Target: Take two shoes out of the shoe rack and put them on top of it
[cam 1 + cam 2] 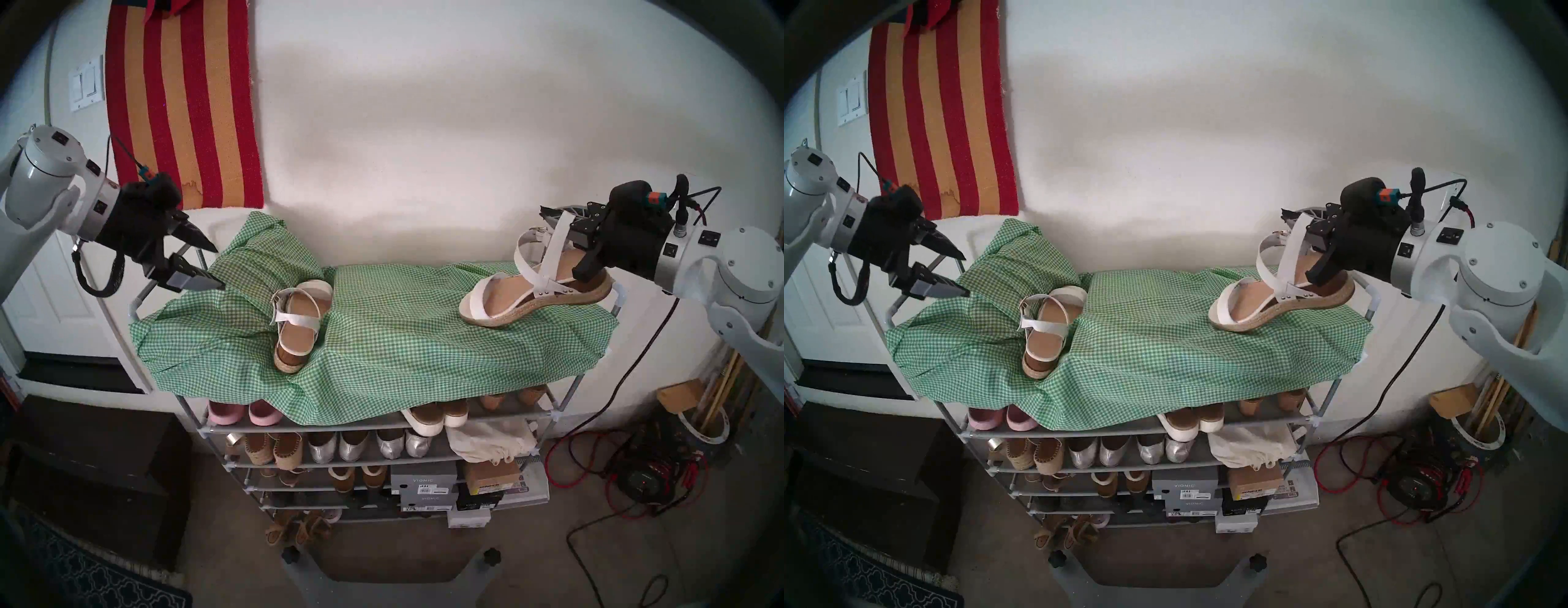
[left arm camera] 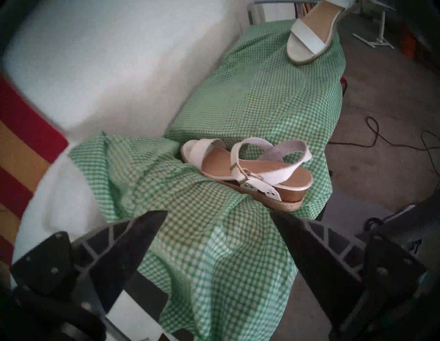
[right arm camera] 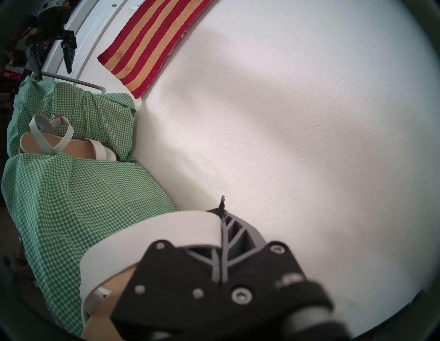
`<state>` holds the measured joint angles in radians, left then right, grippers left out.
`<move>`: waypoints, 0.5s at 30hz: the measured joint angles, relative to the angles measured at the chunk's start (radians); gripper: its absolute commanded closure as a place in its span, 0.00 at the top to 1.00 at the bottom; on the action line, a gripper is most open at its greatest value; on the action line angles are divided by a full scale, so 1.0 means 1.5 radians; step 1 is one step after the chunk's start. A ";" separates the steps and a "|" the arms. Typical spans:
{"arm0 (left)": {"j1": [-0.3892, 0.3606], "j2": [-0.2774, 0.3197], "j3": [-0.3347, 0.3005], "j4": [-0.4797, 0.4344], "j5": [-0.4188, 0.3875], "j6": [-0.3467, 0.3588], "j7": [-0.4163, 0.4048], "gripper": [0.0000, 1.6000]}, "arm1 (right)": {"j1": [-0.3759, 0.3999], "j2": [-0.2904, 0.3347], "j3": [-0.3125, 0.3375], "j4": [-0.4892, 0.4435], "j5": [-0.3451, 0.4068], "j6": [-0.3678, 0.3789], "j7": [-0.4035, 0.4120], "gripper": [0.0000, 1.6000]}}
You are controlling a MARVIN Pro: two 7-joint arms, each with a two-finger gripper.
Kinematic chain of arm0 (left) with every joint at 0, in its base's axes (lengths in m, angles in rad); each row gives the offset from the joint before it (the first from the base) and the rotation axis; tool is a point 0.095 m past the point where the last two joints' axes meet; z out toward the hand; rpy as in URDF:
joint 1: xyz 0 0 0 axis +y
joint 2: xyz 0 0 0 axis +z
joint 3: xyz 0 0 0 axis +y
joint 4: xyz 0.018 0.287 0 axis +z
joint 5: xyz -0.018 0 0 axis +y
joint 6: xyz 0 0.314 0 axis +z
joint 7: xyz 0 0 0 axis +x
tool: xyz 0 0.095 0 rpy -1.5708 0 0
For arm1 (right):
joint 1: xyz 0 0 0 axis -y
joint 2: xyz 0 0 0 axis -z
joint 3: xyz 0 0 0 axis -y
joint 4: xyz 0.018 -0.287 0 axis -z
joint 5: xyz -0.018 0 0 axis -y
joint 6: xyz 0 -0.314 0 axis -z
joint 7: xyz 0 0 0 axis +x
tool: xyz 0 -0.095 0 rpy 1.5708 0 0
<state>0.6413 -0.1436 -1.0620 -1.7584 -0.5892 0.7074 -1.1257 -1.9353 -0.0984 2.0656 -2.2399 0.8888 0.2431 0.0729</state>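
Head stereo left gives you two wedge sandals on the gingham cloth (image 1: pixel 382 339) topping the shoe rack (image 1: pixel 551 418). The left sandal (image 1: pixel 297 327) lies free mid-cloth, jute sole, tan insole. The right gripper (image 1: pixel 551 220) is clamped on the right sandal (image 1: pixel 530 293)'s white ankle strap at the cloth's right end. The left gripper (image 1: pixel 212 265) hangs spread, empty, off the cloth's left edge.

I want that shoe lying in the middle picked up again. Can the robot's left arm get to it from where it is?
Probably yes. The left gripper hangs open and empty over the rack's left end, and only rumpled green cloth lies between it and the sandal, whose straps are uncovered.
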 measured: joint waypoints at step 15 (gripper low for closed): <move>-0.029 -0.024 -0.058 0.105 -0.095 -0.008 0.027 1.00 | 0.022 0.000 -0.016 -0.014 0.014 -0.006 -0.004 0.00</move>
<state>0.5985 -0.1791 -1.1496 -1.6003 -0.7319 0.6948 -1.0850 -1.9017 -0.0983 2.0409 -2.2604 0.9102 0.2345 0.0674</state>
